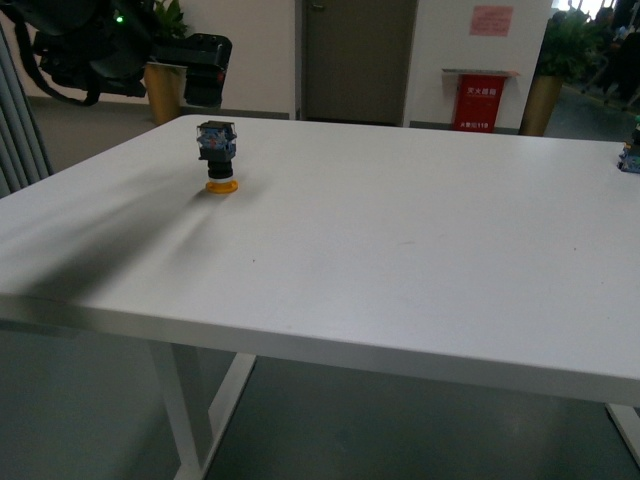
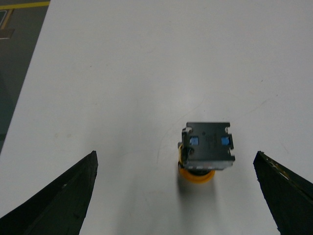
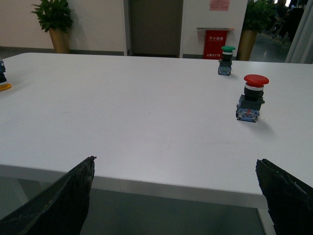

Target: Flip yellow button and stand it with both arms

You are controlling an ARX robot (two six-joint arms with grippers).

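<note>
White table [image 1: 400, 260] fills most of the front view. On it, in the upper left of the frame and well back from the near edge, the yellow button [image 1: 220, 155] stands inverted: yellow cap flat on the tabletop, black neck above it, black-and-blue contact block on top. Dark left arm [image 1: 90, 45] is raised in the upper left corner of that frame, above and behind the button, clear of it. Left wrist view: left gripper [image 2: 175, 154] spread wide, holding nothing. The button sits between the two black fingers [image 2: 63, 196], touching neither, block face towards the camera. Right wrist view: right gripper [image 3: 174, 160] also spread wide and empty, with the table's edge showing between its fingers. Beyond it a red mushroom button [image 3: 253, 98] and a green-capped button [image 3: 226, 59] stand cap up, apart from each other.
</note>
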